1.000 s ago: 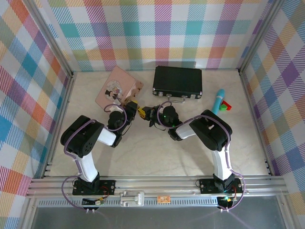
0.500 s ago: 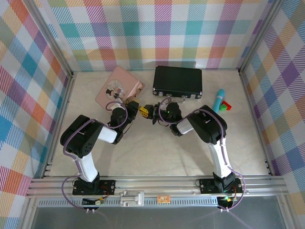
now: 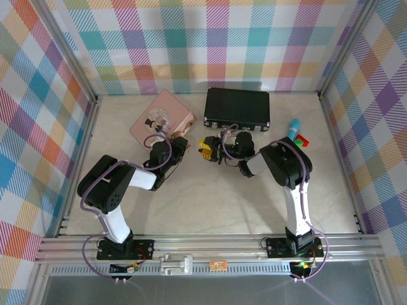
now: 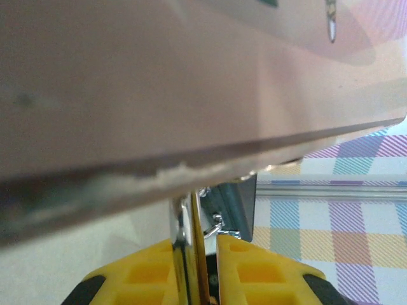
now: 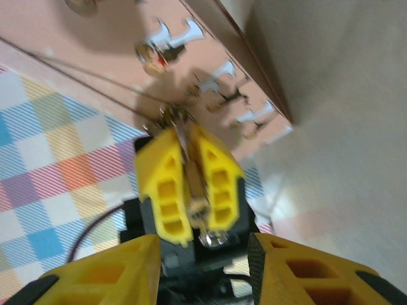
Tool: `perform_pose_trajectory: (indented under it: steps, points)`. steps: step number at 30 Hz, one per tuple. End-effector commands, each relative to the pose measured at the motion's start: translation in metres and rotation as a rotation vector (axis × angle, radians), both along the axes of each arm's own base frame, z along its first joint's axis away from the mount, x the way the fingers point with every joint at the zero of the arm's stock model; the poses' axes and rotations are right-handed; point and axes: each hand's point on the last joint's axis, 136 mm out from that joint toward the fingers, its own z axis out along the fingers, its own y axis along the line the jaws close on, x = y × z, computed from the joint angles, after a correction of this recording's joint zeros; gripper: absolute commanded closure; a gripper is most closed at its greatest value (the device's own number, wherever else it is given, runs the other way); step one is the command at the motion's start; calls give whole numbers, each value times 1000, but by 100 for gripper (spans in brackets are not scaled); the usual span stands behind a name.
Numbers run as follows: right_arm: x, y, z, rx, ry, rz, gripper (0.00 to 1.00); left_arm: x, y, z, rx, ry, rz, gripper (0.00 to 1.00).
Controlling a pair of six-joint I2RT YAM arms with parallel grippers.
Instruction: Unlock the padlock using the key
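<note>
Padlock pinched in left fingers, right fingers parted

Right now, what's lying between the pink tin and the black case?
Nothing. In the top external view, a narrow strip of bare table separates the pink tin from the black case.

Mirror-glossy pink tin just above the left gripper, whose matt yellow plastic fingers pinch a polished brass padlock; beside them, the table is smooth and pale.
</note>
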Motion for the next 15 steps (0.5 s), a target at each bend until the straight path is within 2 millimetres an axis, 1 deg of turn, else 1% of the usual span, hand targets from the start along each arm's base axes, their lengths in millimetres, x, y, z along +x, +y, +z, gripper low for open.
perform_pose_trajectory:
  steps: [1,4,6,9,11,12,15]
  points:
    - [-27,-3,9,-140,-179,95,60,-5,3,2,18,53,26,100]
    - [-38,-7,8,-337,-290,126,62,-10,4,0,49,100,27,100]
    - [-40,-7,11,-443,-370,141,66,-12,3,2,66,104,19,100]
    - [-40,1,16,-440,-377,158,70,-13,0,0,66,117,9,100]
    - [-41,8,13,-437,-364,168,73,-13,-2,-2,47,117,9,100]
    - [-42,11,9,-442,-357,170,73,-13,-4,-1,34,113,6,100]
    - [-46,25,6,-424,-358,174,73,-13,-11,0,8,86,-6,100]
